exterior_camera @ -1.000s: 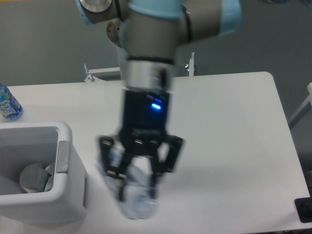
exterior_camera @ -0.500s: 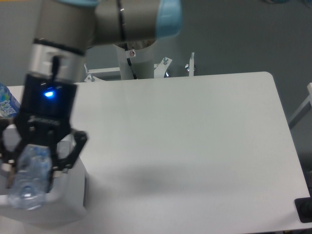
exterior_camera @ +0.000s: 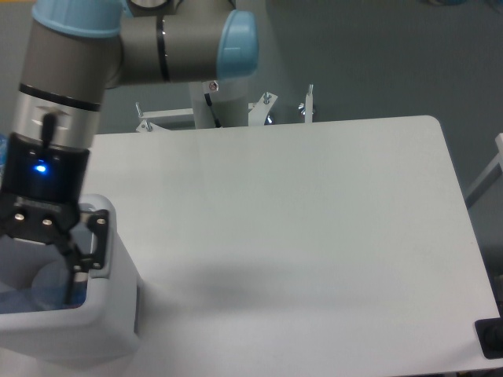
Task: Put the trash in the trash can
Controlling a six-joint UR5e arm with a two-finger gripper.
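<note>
The white trash can (exterior_camera: 110,318) stands at the table's front left corner. My gripper (exterior_camera: 35,275) hangs over its opening with the fingers (exterior_camera: 75,271) above the rim. The jaws stand spread and nothing shows clearly between them. Low inside the bin lies a pale bluish shape, the crushed plastic bottle (exterior_camera: 31,300), beside a rounded grey-white piece of trash (exterior_camera: 47,279). The arm hides the left part of the bin and the table behind it.
The white table (exterior_camera: 299,236) stretches right from the bin to its rounded far corner. Metal brackets (exterior_camera: 306,102) and the arm's base (exterior_camera: 220,102) sit behind the back edge. A dark block (exterior_camera: 491,338) is at the front right corner.
The gripper carried the crushed bottle left from the table's front middle to above the bin. The bottle has since left the fingers and lies inside the bin.
</note>
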